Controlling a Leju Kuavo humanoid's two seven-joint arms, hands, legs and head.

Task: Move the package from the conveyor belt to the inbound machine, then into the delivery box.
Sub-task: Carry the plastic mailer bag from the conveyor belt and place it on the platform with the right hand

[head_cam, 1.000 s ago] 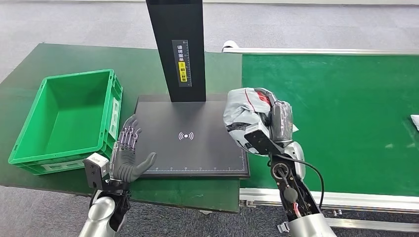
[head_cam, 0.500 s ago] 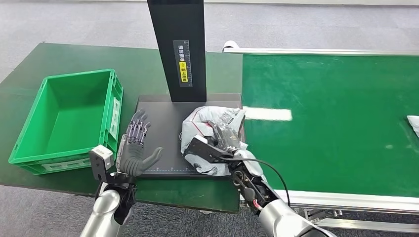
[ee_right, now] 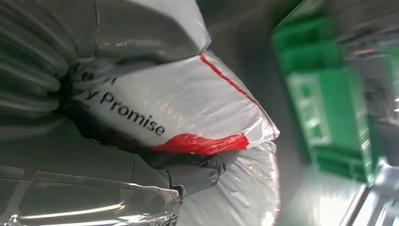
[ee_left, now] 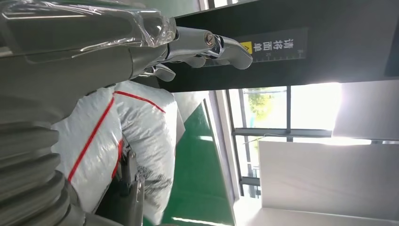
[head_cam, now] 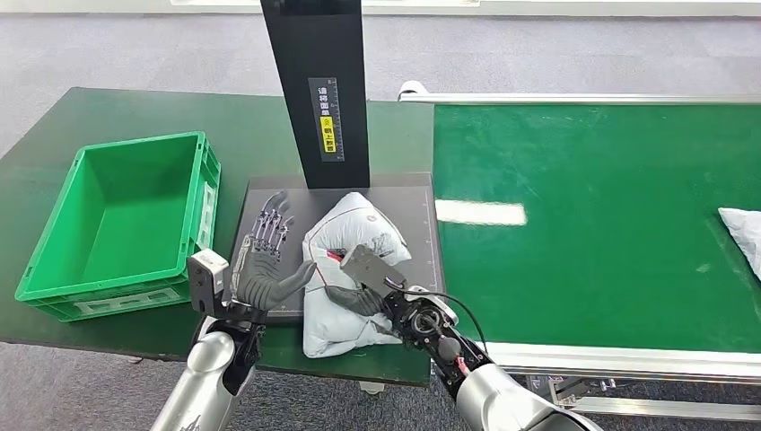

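The soft white plastic package with a red stripe and black print lies on the flat black inbound machine plate, in the middle of the head view. Its lower end hangs over the plate's near edge, toward 6 o'clock, onto the dark green worktop.

The right hand comes in from 5 o'clock and is letting go of the package at its right side. In the right wrist view the dark fingers still lie against the crumpled white film, but this hand no longer grips the package.

The left hand stands at 9 o'clock of the package, just beside it. Its fingers are spread and point up toward 12 o'clock, and the thumb reaches toward the package. I cannot tell from the head view whether the thumb touches the film. This hand holds nothing and is open. In the left wrist view the silver fingertips are free in front of the black column, and the package is close behind the hand.

The tall black scanner column with a yellow label rises from the plate at 12 o'clock of the package. The bright green plastic delivery box stands at 9 o'clock, well apart from the package, on the same worktop. The green conveyor belt lies at 3 o'clock, and another white package rests at its far right edge.
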